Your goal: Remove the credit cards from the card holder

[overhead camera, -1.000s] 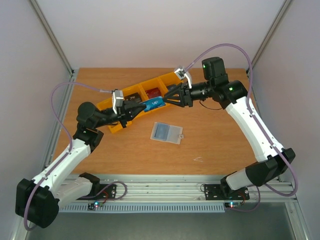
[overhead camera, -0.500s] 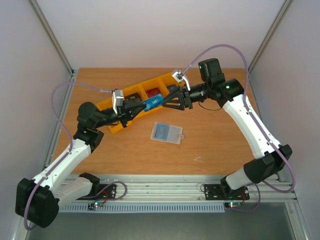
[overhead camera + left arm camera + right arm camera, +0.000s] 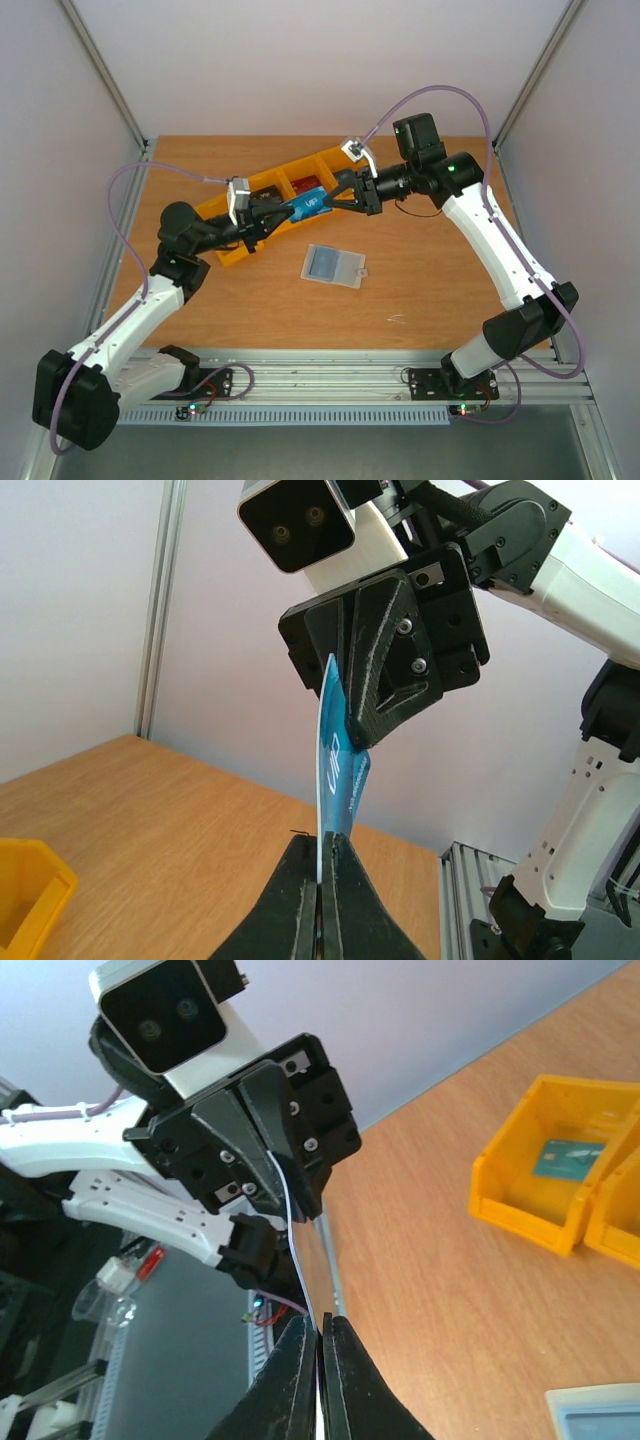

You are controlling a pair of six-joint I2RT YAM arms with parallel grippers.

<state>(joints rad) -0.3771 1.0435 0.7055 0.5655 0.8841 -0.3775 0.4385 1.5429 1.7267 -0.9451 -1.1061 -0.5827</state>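
Note:
A blue credit card (image 3: pixel 306 207) hangs in the air above the yellow bins, held at both ends. My left gripper (image 3: pixel 282 215) is shut on its near end and my right gripper (image 3: pixel 326 204) is shut on its far end. In the left wrist view the card (image 3: pixel 336 770) stands up out of my closed left gripper (image 3: pixel 322 852), bent slightly under the right fingers (image 3: pixel 385 670). In the right wrist view it shows edge-on (image 3: pixel 296 1245) between my right gripper (image 3: pixel 321 1326) and the left fingers (image 3: pixel 262 1130). The card holder (image 3: pixel 333 265) lies flat on the table, pale blue face up.
A row of yellow bins (image 3: pixel 226 206) runs diagonally across the back left of the table. One bin (image 3: pixel 510 1195) holds a teal card (image 3: pixel 566 1158). A red card (image 3: pixel 303 184) lies in another. A corner of the card holder (image 3: pixel 600 1415) shows at the lower right.
My right gripper, open a second ago, has closed on the far end of the blue card. The right arm has shifted a little left. The left arm has held still.

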